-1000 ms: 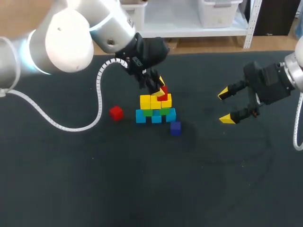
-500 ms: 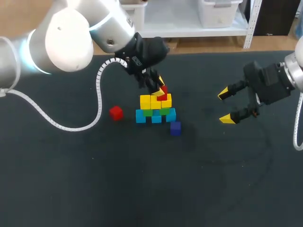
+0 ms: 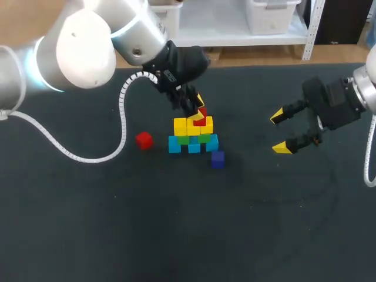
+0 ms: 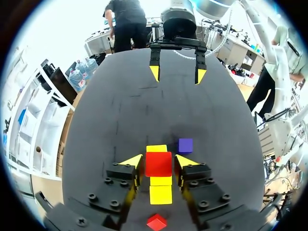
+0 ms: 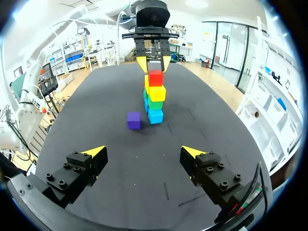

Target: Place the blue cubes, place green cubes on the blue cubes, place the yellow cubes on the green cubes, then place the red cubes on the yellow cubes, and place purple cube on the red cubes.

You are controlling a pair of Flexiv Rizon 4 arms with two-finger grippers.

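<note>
Left fingers (image 4: 134, 161) were opening around one red cube (image 4: 158, 163) while it sat atop the yellow cubes (image 4: 160, 194). My right fingers (image 5: 96, 152) gaped wide, holding nothing, well apart from the purple cube (image 5: 134, 120) on the worktop (image 5: 202, 120).

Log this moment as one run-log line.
left gripper: opening around red cube atop yellow cubes | right gripper: open | purple cube, other red cube: on table
</note>
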